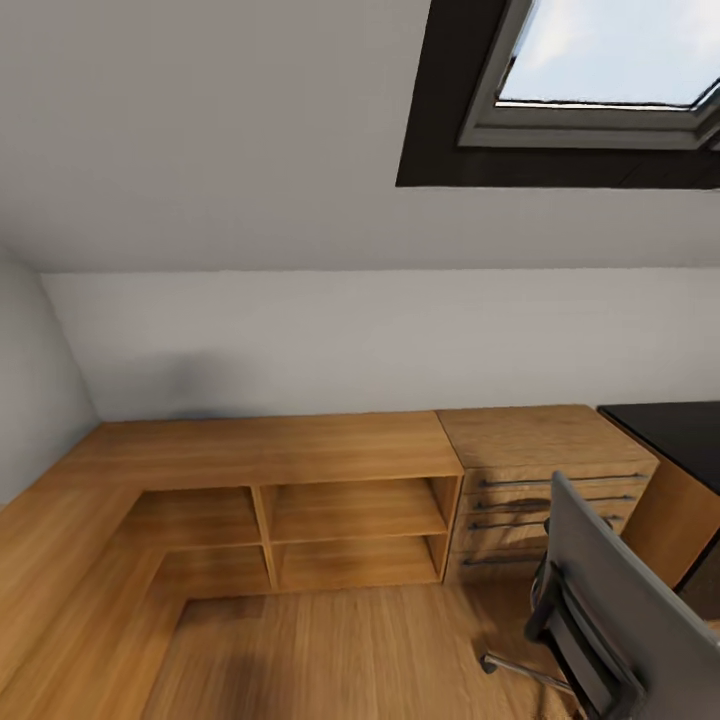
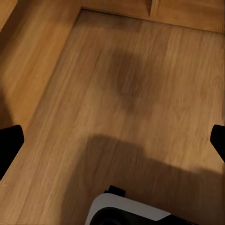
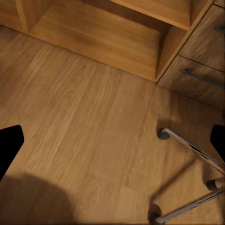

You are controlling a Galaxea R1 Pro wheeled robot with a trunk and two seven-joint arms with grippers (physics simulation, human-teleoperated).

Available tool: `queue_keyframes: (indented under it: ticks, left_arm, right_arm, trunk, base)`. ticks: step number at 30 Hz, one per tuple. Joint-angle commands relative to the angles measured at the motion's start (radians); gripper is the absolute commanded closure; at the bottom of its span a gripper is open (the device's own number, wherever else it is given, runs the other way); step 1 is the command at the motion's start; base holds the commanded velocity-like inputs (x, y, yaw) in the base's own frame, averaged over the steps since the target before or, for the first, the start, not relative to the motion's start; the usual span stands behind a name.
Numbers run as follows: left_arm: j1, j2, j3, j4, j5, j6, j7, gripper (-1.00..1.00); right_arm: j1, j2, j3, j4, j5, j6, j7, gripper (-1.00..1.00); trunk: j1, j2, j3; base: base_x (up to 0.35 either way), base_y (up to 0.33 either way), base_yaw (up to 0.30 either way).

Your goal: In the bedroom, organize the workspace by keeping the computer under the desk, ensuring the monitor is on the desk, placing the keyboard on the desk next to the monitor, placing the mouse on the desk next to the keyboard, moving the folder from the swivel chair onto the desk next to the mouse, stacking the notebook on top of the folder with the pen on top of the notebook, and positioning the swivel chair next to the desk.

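The grey-backed swivel chair [image 1: 610, 600] on a metal star base stood on the wooden floor [image 1: 350, 650] before the light wooden drawer chest [image 1: 545, 480], beside the black-topped desk [image 1: 675, 430]. Low wooden shelving [image 1: 300, 500] lined the wall. My left gripper [image 2: 112, 140] and right gripper [image 3: 112, 140] hung wide open and empty over the floor.

Wooden floor [image 2: 140, 93] spreads across the frame — a dark shadow falls over its lower half. The left gripper's [image 2: 112, 140] black fingertips [image 2: 9, 145] sit far apart at the left and right edges, and a white-and-black robot base [image 2: 122, 211] peeks in at the bottom. Wooden shelving [image 2: 154, 9] runs along the top edge.
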State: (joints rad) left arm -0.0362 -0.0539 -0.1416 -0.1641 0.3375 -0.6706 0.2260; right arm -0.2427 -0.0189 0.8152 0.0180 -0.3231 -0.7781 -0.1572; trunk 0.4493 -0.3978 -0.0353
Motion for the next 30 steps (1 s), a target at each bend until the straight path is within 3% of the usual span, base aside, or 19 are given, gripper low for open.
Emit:
queue_keyframes:
  ticks: [1, 17, 30]
  left_arm:
    - [-0.001, 0.000, -0.009, 0.000, 0.006, -0.003, 0.006, -1.00]
    - [-0.001, 0.000, -0.010, 0.000, 0.006, -0.003, 0.005, -1.00]
    - [-0.001, 0.000, -0.010, 0.001, 0.006, -0.003, 0.005, -1.00]
  right_arm:
    - [-0.001, 0.001, 0.009, 0.002, -0.002, -0.003, -0.005, -1.00]
    - [-0.001, 0.001, 0.009, 0.002, -0.002, -0.003, -0.005, -1.00]
    - [-0.001, 0.001, 0.009, 0.002, -0.002, -0.001, -0.005, -1.00]
  trunk:
    - [0.001, -0.002, -0.002]
    - [0.001, -0.002, 0.010]
    - [0.001, -0.002, 0.020]
  base:
    - [0.000, 0.000, -0.274]
    - [0.167, 0.149, -0.274]
    - [0.027, 0.020, -0.274]
